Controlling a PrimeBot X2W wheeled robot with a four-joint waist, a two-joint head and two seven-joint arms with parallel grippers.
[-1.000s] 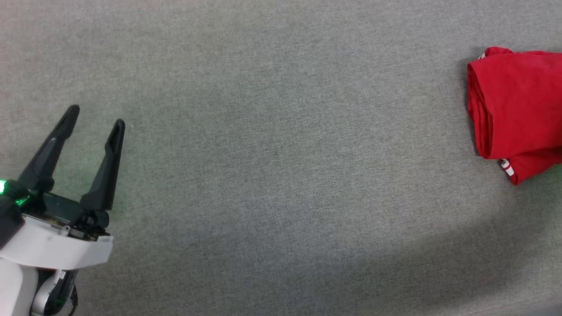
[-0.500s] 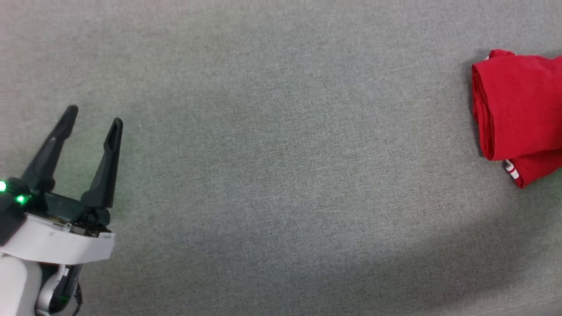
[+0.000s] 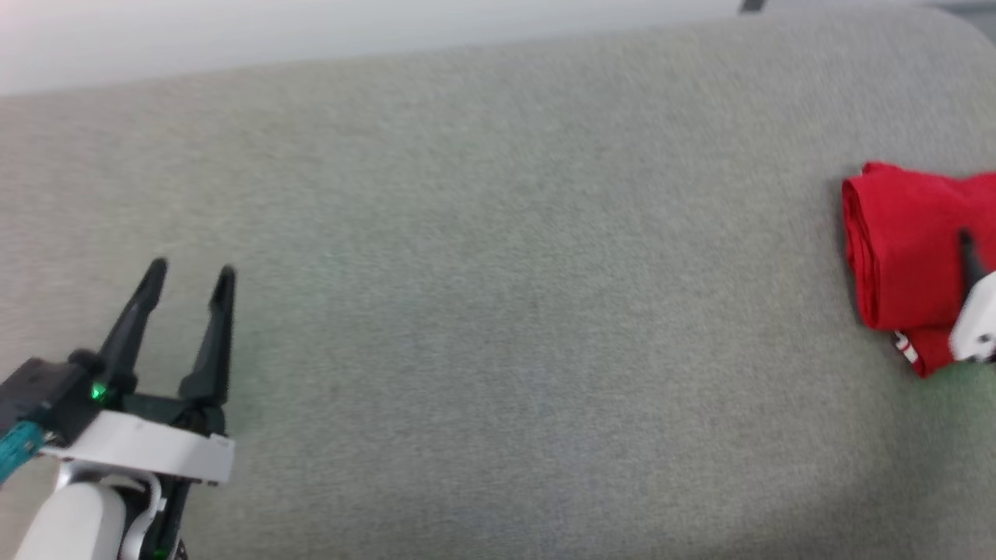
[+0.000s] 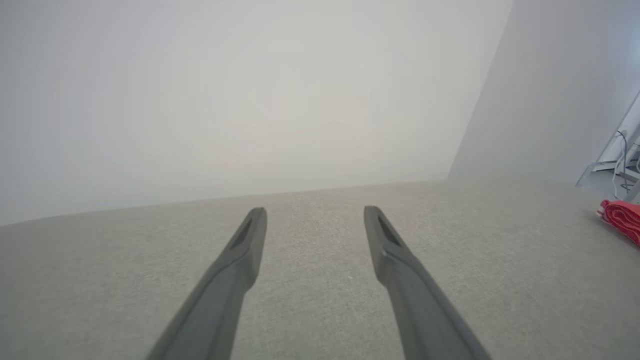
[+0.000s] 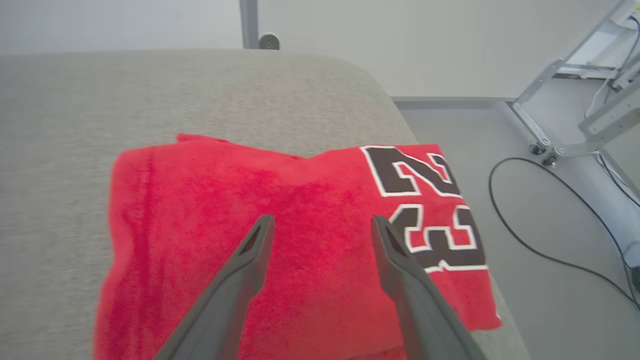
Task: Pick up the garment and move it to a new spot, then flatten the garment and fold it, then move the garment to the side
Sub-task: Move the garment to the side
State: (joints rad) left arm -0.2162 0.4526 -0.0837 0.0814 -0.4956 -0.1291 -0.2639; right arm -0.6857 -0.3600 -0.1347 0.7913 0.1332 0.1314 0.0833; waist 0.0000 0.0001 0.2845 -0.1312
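A big grey fabric-covered surface (image 3: 467, 327) with a rounded corner is shown, and a folded red garment (image 3: 903, 241) is laid flat on it at the right-hand edge.

Grey surface (image 3: 498, 350) lies open; folded garment (image 3: 903, 249) occupies its right edge

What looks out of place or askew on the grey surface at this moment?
The folded red garment lies at the very edge of the grey surface; its numbered end seems to reach past it, above the floor. In the head view a striped trim piece sticks out below the fold. Nothing else stands out.
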